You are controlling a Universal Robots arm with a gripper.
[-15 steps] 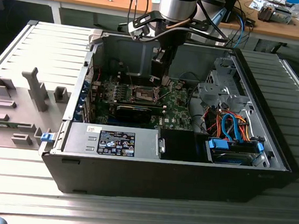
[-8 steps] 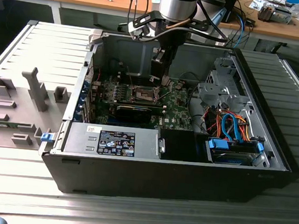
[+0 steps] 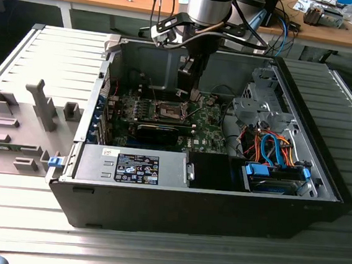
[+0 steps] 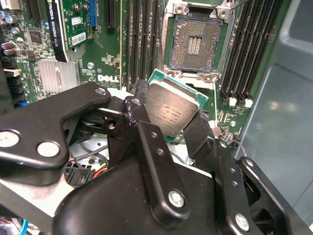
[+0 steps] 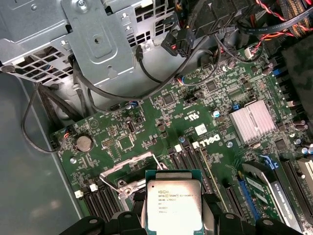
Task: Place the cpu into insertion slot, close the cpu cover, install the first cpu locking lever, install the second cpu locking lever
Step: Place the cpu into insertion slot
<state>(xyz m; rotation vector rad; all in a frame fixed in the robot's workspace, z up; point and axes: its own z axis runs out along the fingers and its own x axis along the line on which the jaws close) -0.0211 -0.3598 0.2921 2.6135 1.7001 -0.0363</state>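
Note:
My gripper (image 4: 168,117) is shut on the cpu (image 4: 171,108), a flat square chip with a grey metallic face and a green edge, gripped by two opposite sides. The chip hangs tilted, a short way above and to one side of the insertion slot (image 4: 195,44), which lies open with its dark pin field bare. In the first wrist view the cpu (image 5: 173,205) sits between the black fingers, with the silvery cpu cover (image 5: 126,186) raised beside it. In the exterior view the gripper (image 3: 190,86) reaches down into the case, just above the insertion slot (image 3: 170,111).
The open computer case (image 3: 321,177) walls in the motherboard on all sides. Black memory slots (image 4: 249,54) flank the socket. A finned heatsink (image 5: 252,122), a metal drive cage (image 5: 98,44) and loose cables (image 3: 268,147) lie close by. A grey fixture plate (image 3: 21,123) lies at the exterior view's left.

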